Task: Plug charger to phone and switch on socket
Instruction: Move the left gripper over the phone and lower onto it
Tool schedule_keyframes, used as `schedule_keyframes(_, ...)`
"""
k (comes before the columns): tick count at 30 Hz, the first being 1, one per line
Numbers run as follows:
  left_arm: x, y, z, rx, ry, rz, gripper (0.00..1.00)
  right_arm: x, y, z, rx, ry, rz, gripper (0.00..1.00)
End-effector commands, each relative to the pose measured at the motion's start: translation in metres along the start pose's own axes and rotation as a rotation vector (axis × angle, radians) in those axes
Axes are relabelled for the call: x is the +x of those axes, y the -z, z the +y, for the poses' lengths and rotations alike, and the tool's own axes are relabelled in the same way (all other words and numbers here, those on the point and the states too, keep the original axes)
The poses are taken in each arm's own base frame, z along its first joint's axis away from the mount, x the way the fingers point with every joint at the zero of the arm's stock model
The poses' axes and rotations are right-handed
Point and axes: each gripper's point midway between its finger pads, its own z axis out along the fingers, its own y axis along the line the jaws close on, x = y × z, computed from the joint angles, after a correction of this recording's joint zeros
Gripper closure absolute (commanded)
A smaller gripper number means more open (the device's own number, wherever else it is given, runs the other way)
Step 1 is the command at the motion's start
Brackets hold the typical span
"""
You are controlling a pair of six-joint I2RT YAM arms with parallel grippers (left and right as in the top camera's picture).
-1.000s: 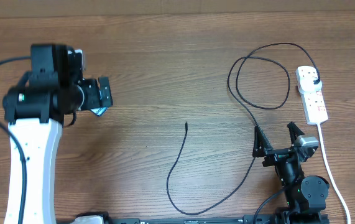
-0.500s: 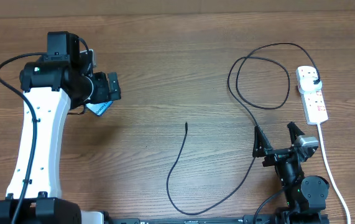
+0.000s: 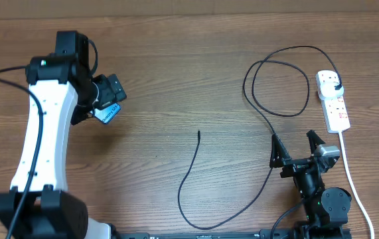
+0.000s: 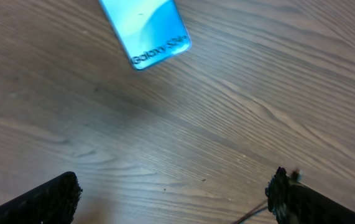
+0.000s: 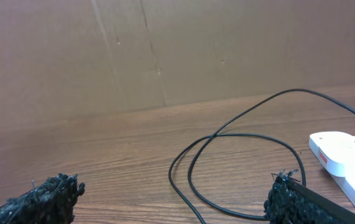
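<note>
At 10 o'clock on the tabletop (image 3: 176, 66), the left hand (image 4: 177, 193) hangs wide open, the phone (image 4: 145, 31) lying flat at its 12 o'clock; it should advance and straddle the long edges squarely. The right hand (image 3: 293, 141), also open, waits at 4 o'clock beside the charger (image 3: 190, 162).

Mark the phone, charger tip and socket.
phone (image 4: 146, 28): left wrist view, on the lit blue screen.
charger tip (image 3: 198, 133): overhead view, on the cable's free end.
socket (image 3: 334, 101): overhead view, middle of the white strip's body.
</note>
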Motion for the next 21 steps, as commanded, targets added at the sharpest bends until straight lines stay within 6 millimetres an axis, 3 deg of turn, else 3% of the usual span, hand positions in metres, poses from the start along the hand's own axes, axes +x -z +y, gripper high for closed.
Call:
schedule_keyframes(1, -0.023, -0.002, 0.008, -0.098, 0.078, -0.016, 0.00, 0.003, 0.000, 0.000, 0.002, 0.004, -0.001, 0.00)
schedule_keyframes(6, -0.039, -0.017, 0.006, -0.135, 0.114, 0.033, 0.00, 0.003, 0.000, -0.001, 0.003, 0.004, -0.001, 0.00)
schedule_keyframes(13, -0.056, -0.071, 0.010, -0.149, 0.209, 0.118, 0.00, 0.003, 0.000, 0.000, 0.002, 0.004, -0.001, 0.00)
schedule_keyframes(21, -0.060, -0.105, 0.011, -0.166, 0.199, 0.156, 0.00, 0.003, 0.000, 0.000, 0.002, 0.004, -0.001, 0.00)
